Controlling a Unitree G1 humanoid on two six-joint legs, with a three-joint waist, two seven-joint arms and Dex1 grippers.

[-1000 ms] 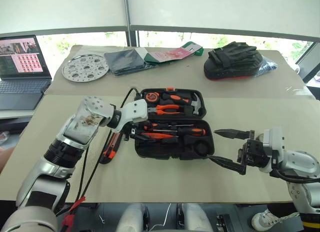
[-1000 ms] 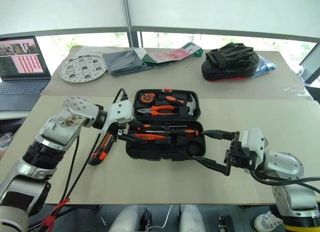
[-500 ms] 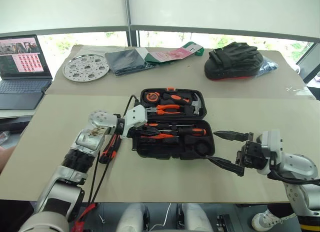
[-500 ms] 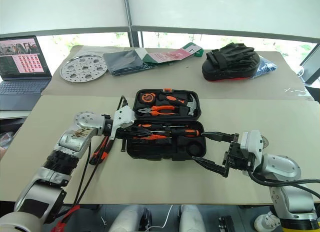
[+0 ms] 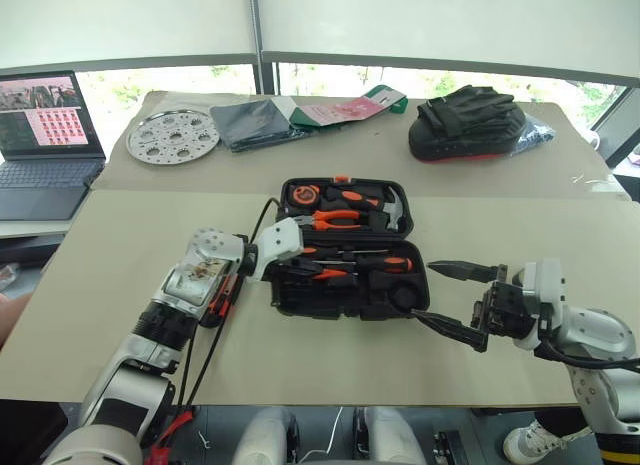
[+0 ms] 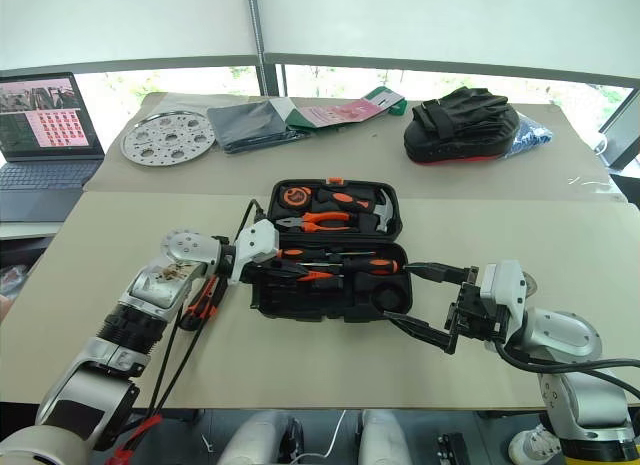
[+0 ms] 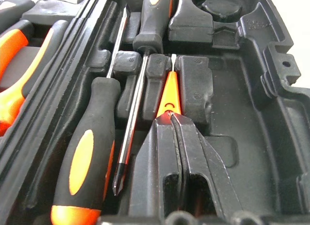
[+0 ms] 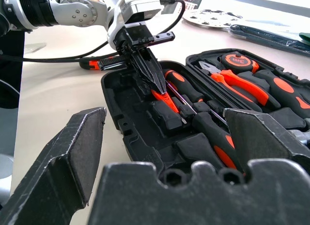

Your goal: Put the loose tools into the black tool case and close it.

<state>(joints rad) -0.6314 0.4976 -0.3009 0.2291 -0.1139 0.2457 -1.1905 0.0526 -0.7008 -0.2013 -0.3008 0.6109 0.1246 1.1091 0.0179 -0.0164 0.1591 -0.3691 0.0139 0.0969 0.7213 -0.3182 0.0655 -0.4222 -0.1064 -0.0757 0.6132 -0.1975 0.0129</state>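
Left wrist view: left claw [image 7: 170, 119] pinched shut on the butt end of the tester [image 7: 169, 92]. Tester lying low in a moulded groove of the case [image 5: 340, 305], long axis running straight out from the claw tips, along the case's length toward the bench's right edge. Looks seated or nearly so, which makes letting go and backing out along that same line the likely next call. Beside it, two screwdrivers [image 7: 85, 157] [image 7: 152, 17] already in their slots, parallel to the tester.

Further out, knife [image 5: 221, 295] loose on the bench [image 5: 120, 245], just beside the case's left end and partly under the left forearm, long axis angled toward the front edge. Sits behind the left claw, so a pull-back and turn needed; left arm far nearer.

Right claw [image 5: 425, 295] spread wide, empty, near the case's front right corner, well apart from the knife. Lid not yet shut.
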